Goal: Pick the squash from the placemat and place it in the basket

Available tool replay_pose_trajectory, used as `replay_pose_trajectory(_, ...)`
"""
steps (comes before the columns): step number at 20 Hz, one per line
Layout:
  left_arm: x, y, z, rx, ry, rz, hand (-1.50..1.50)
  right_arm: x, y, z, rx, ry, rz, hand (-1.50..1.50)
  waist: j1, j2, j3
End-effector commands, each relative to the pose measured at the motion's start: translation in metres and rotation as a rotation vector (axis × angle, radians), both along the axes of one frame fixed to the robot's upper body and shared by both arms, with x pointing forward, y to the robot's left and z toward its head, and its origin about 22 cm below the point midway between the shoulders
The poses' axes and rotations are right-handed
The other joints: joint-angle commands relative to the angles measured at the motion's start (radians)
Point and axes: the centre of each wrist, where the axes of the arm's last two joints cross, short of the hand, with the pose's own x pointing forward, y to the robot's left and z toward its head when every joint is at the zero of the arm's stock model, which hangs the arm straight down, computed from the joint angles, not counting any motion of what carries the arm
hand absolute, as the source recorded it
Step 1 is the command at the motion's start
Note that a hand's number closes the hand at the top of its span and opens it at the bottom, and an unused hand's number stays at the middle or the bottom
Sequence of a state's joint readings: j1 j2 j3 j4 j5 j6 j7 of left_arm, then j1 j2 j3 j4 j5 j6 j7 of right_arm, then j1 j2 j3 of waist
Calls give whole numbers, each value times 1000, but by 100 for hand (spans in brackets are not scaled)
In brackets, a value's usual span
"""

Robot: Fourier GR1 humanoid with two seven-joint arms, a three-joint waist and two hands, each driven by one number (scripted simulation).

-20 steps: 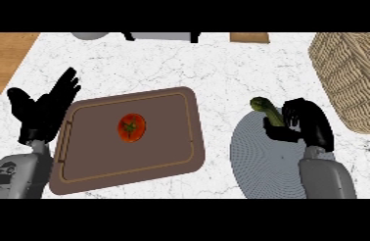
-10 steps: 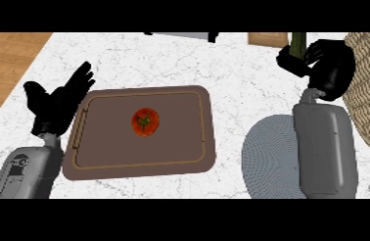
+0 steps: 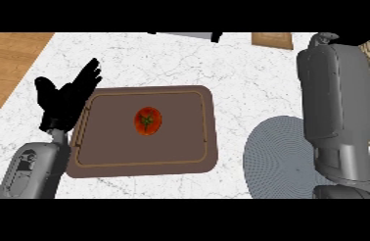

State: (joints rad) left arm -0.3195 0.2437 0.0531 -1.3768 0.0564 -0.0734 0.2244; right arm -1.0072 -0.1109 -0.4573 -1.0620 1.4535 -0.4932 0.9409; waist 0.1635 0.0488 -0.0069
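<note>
Left hand (image 3: pixel 66 102) sits at the left edge of the view, fingers straight and spread, pointing up, resting just beside the left rim of the brown tray (image 3: pixel 195 156); it holds nothing. A tomato (image 3: pixel 147 121) lies in the middle of the tray, not a task item. Right of the tray, near but apart from it, the grey round placemat (image 3: pixel 278 159) lies on the marble counter (image 3: pixel 217 63), bare where it shows; no squash on it. Right forearm (image 3: pixel 332 108) runs as a long grey column up the right side, its long axis pointing away from the robot toward the far right corner, covering part of the placemat. Only a dark bit at its top end shows near the upper edge; the right hand itself is out of view, so whether its fingers are together or apart cannot be told. Squash is not visible anywhere; only a sliver of the basket shows at the top right corner. Judgement: the right arm is the one extended toward the far right, so the drop spot likely lies beyond the top right edge; the left hand is well apart from that side.
</note>
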Motion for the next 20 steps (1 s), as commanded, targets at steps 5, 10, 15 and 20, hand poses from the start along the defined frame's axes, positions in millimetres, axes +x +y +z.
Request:
replay_pose_trajectory(5,4,-6,3,8,-21,-1,0,27,-8,59,-37,-38,-233,150,-16,6,3)
replay_pose_trajectory(10,4,-7,3,-4,-8,9,0,33,-32,77,-58,1,-332,150,-21,8,4)
replay_pose_trajectory(15,1,12,7,3,-11,35,0,34,-64,77,-103,69,-468,150,-31,2,5)
replay_pose_trajectory(20,1,7,0,-5,8,44,0,36,-73,78,-83,97,-526,150,-52,-4,6)
